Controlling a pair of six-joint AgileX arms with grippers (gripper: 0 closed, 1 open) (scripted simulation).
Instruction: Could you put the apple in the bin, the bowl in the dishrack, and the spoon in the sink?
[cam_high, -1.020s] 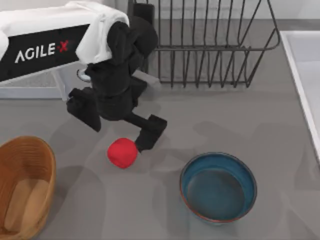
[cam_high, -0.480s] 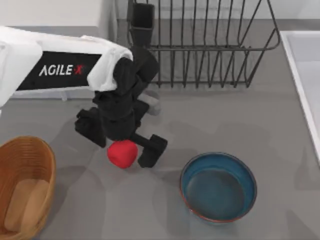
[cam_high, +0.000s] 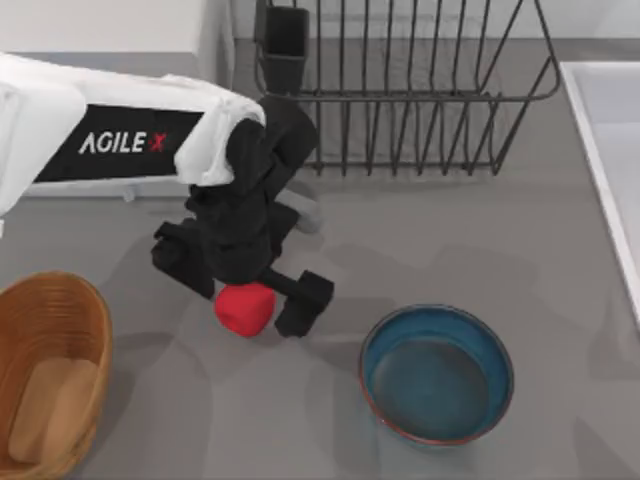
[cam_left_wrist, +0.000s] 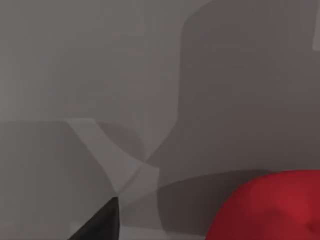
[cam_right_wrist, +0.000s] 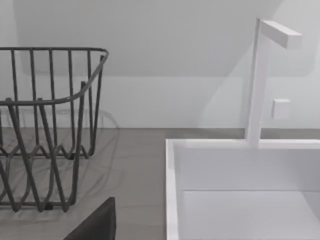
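Top view first: my left gripper (cam_high: 250, 297) is down at the table (cam_high: 480, 250), left of centre, its two black fingers spread either side of the one apple (cam_high: 244, 307). One finger (cam_high: 304, 302) stands just right of the fruit; the other is left of my wrist, up and left of the fruit, and I cannot tell whether either pad touches. The apple sits on the table, not lifted. Left of it, at the near-left corner, is the single wicker bin (cam_high: 50, 380), well apart, with bare grey surface between. To the right, near, stands one teal bowl (cam_high: 437, 374), upright. Far across the table is one black wire dishrack (cam_high: 410, 90) with its cutlery cup (cam_high: 284, 45) at the far-left corner. The white sink rim (cam_high: 600, 170) runs along the right edge.

Left wrist view: the apple (cam_left_wrist: 270, 207) fills a corner, beside a black fingertip (cam_left_wrist: 100, 225).

Right wrist view: the dishrack (cam_right_wrist: 45, 130) and the sink (cam_right_wrist: 240, 185) with its tap (cam_right_wrist: 260, 80); my right arm is parked there.
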